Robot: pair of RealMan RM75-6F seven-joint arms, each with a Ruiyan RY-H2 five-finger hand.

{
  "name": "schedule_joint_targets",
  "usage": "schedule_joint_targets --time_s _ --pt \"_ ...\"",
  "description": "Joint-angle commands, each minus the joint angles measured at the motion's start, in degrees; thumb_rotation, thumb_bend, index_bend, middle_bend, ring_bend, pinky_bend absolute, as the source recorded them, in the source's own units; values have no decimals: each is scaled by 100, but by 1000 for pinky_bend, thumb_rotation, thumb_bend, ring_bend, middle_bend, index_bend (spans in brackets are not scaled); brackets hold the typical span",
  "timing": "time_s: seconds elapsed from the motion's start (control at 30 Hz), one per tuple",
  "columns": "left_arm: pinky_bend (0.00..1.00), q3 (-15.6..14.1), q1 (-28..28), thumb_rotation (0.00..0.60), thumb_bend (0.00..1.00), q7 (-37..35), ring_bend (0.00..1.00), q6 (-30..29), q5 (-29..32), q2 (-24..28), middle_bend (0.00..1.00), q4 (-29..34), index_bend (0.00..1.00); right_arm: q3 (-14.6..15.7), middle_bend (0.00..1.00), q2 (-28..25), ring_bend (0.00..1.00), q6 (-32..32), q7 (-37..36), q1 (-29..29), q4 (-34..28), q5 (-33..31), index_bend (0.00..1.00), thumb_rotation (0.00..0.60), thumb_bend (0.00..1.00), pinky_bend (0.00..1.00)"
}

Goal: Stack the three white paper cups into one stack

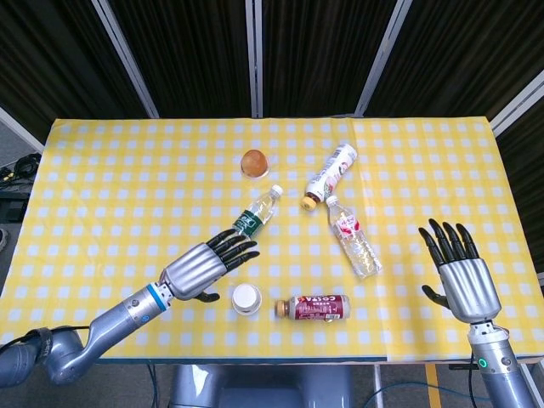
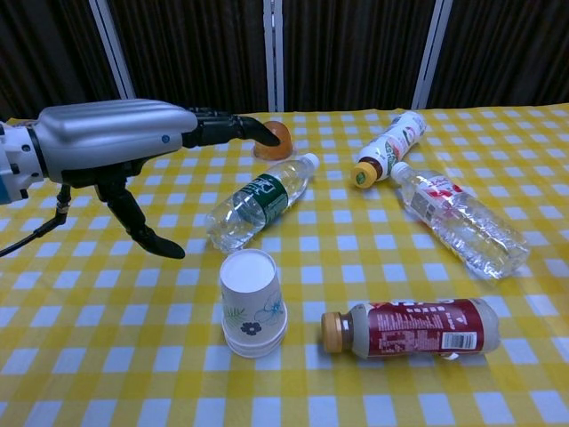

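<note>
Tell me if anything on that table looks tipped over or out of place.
The cup stack stands mouth down near the front edge, nested and straight. All four bottles lie on their sides: green-label bottle, clear bottle, red-label bottle and white bottle. Nothing looks spilled. Both hands are open and clear.
</note>
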State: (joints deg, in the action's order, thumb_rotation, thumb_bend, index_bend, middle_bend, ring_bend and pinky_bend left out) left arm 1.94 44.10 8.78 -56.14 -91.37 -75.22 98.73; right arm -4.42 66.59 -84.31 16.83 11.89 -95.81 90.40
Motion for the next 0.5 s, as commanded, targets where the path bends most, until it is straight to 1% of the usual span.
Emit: schedule_joint_targets --time_s 0.03,0.13,0.23,0.33,0.37,0.4,0.5 --pt "0 137 -511 600 0 504 0 -729 422 -12 0 -134 0 -9 0 -2 0 -19 5 -7 -1 8 0 600 0 0" --pt "0 177 -1042 600 0 769 0 -1460 784 -23 0 -115 0 -21 0 -9 0 -50 10 -21 -4 17 0 600 0 0" --pt "0 153 -1539 600 0 792 0 -2054 1080 109 0 -1 0 -32 0 -20 0 -76 11 -32 -15 24 0 600 0 0" --pt "0 -26 -1975 600 0 882 0 -2478 1162 377 0 160 0 -34 0 -32 0 -102 17 -41 -42 53 0 600 0 0" --pt "0 -146 -2283 600 0 886 0 -2763 1268 538 0 252 0 -42 0 -46 0 -131 14 -48 -73 73 0 600 0 0" --pt "0 -253 -2500 600 0 853 0 -2992 1237 644 0 335 0 -46 0 -63 0 -149 3 -55 -99 81 0 600 0 0" --pt "0 -392 -2817 600 0 716 0 -3265 1159 779 0 418 0 -64 0 -107 0 -157 -31 -65 -150 65 0 600 0 0"
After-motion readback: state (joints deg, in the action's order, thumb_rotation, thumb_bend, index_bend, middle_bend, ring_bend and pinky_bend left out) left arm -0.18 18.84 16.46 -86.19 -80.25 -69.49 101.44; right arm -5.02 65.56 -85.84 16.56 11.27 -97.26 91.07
